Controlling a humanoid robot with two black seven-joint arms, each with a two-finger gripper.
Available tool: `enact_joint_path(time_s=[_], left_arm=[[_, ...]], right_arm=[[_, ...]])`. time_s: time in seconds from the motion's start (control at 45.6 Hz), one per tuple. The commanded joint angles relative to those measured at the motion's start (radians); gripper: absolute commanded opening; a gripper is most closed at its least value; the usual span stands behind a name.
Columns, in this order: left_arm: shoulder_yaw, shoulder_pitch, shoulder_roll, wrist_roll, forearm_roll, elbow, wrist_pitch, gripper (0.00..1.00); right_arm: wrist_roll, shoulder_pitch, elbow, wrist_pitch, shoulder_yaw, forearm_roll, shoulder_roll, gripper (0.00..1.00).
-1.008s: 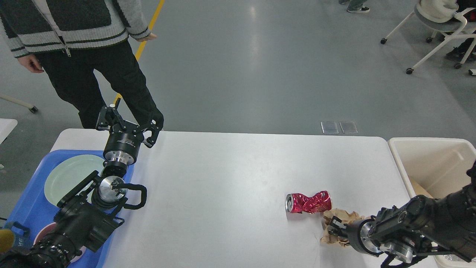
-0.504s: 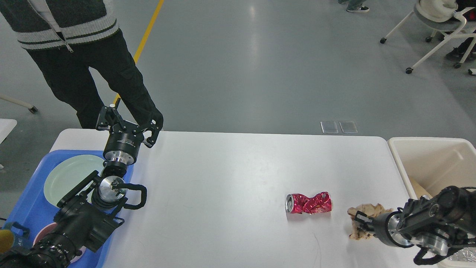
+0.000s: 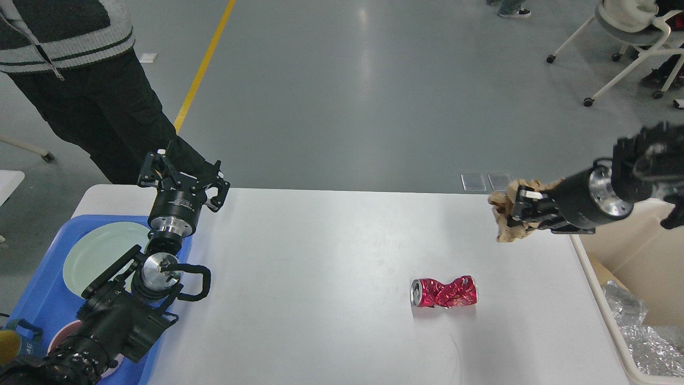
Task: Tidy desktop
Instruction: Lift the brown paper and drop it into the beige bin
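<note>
White matte desktop (image 3: 331,251) bears crushed red can (image 3: 443,292).

R gripper (image 3: 514,209) clamps paper wad (image 3: 503,216); can (image 3: 443,292) on desktop (image 3: 331,256).

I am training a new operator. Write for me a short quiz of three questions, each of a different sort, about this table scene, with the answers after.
1. True or false: the right gripper holds the crushed red can.
2. Which thing lies in the blue tray? A) pale green plate B) crumpled brown paper C) crushed can
3. Fill in: the beige bin stands at the ____ end of the white table, seen from the robot.

Key
1. False. Its jaws are shut on the crumpled brown paper, lifted off the table; the can lies alone on the table.
2. A, the pale green plate, beside the left gripper, whose jaws stand open and empty.
3. right
</note>
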Motion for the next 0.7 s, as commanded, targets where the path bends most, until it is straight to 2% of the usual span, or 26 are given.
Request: enact_joint_path(time_s=[0.0,0.175,0.263,0.351,0.548,0.679], left_arm=[[0.0,0.0,0.0,0.0,0.0,0.0,0.001,0.97],[0.0,0.0,0.0,0.0,0.0,0.0,0.001,0.97],[0.0,0.0,0.0,0.0,0.0,0.0,0.001,0.97],[-0.001,0.0,0.0,0.0,0.0,0.0,0.0,0.97],[0.0,0.0,0.0,0.0,0.0,0.0,0.0,0.97],[0.0,0.0,0.0,0.0,0.0,0.0,0.001,0.97]], right_arm=[[-0.001,0.172,0.071,0.1,0.039,0.002,0.047,0.0],[-0.009,0.223,0.08,0.06,0.066,0.002,0.071,0.0],[-0.013,0.183,0.037,0.027,0.007,-0.007,0.059,0.0],[-0.013,0.069,-0.044,-0.016,-0.056,-0.01,0.024,0.0],[-0.015,-0.231,-0.349,-0.19,-0.089,0.002,-0.042,0.0],[-0.015,-0.516,-0.643,-0.259,-0.082,0.004,-0.051,0.0]])
